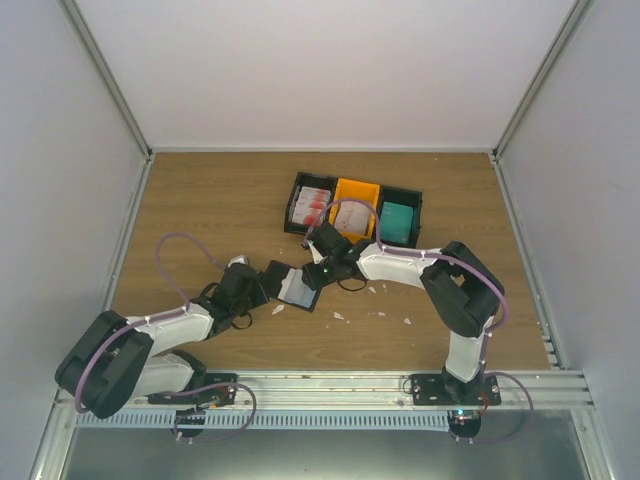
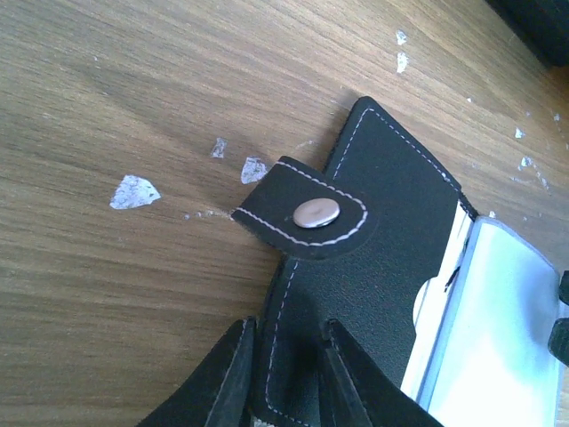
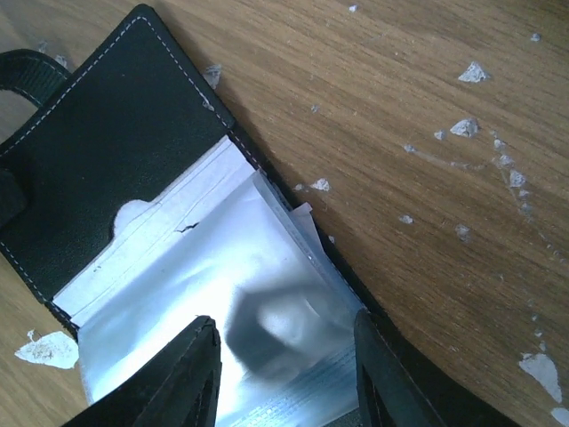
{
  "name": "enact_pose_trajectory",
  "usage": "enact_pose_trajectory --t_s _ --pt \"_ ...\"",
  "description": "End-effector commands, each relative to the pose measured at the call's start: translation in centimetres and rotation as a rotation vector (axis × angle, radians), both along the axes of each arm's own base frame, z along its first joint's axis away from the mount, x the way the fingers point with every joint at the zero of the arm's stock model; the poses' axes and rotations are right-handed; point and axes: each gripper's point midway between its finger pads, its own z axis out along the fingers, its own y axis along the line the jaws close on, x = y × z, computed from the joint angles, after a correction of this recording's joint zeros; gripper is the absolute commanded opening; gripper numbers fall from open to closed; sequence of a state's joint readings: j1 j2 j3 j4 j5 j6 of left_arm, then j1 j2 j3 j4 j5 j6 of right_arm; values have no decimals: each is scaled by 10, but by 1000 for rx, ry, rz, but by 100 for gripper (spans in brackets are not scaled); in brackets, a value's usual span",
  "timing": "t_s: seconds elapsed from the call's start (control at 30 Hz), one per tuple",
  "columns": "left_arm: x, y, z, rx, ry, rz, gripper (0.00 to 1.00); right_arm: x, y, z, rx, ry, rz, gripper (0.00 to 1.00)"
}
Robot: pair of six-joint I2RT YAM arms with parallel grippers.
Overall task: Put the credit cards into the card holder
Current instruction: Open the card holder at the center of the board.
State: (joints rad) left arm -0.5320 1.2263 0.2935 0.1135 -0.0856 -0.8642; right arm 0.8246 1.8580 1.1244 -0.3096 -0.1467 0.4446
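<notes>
Top external view: the holder (image 1: pixel 296 287) lies open in the middle of the desk (image 1: pixel 200 200). Beyond it, at the far side, trays (image 1: pixel 356 183) contain the cards (image 1: pixel 312 206), red-and-white and teal. None looks loaded into the holder, so the task seems barely begun.

Only the left wrist view shows the left claw (image 2: pixel 287 331) narrow, closing on the holder's black cover near its snap tab (image 2: pixel 316 212).

Only the right wrist view shows the right claw (image 3: pixel 283 325) half-wide and empty over the clear sleeve (image 3: pixel 222 285), with white scraps (image 3: pixel 49 349) around.
</notes>
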Motion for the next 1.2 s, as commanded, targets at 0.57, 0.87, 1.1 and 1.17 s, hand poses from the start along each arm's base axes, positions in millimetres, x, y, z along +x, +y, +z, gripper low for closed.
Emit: enact_pose_trajectory --t_s 0.57,0.87,1.1,1.17 --pt "-16 -7 -18 -22 66 -64 16 -17 25 -9 133 107 100 55" --pt "-23 -29 -15 -118 81 -169 14 -2 29 13 350 138 85 56" --pt "-27 -52 -1 -219 55 -276 14 4 25 23 432 160 53 55" --pt "-27 -55 3 -226 40 -296 16 9 17 26 416 137 12 55"
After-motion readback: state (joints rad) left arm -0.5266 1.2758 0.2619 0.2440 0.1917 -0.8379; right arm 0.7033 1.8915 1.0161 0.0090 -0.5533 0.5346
